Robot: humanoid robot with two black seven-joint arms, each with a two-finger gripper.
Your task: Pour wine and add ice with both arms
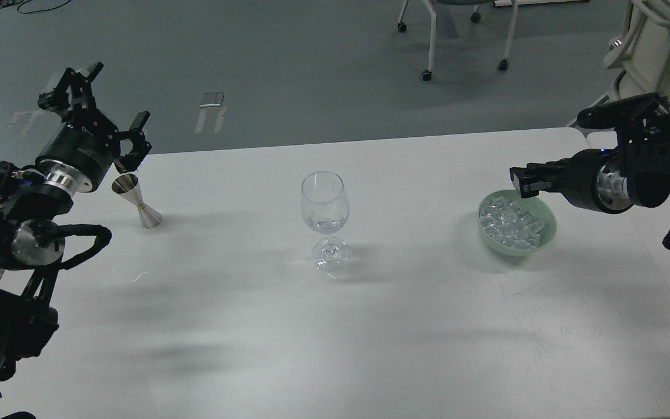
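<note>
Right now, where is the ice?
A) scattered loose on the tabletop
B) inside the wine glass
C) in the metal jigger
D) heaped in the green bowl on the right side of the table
D: the clear cubes of ice lie heaped in the pale green bowl on the right, below the right gripper; the wine glass in the middle shows no cubes.

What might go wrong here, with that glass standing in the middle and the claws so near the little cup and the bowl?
1. The left gripper hangs right above the upright metal jigger; a small nudge might topple it.
2. The wine glass is tall on a thin stem, so a passing arm might tip it.
3. The right gripper hangs well above the green bowl; the ice looks slick and may slip out on the way.
</note>
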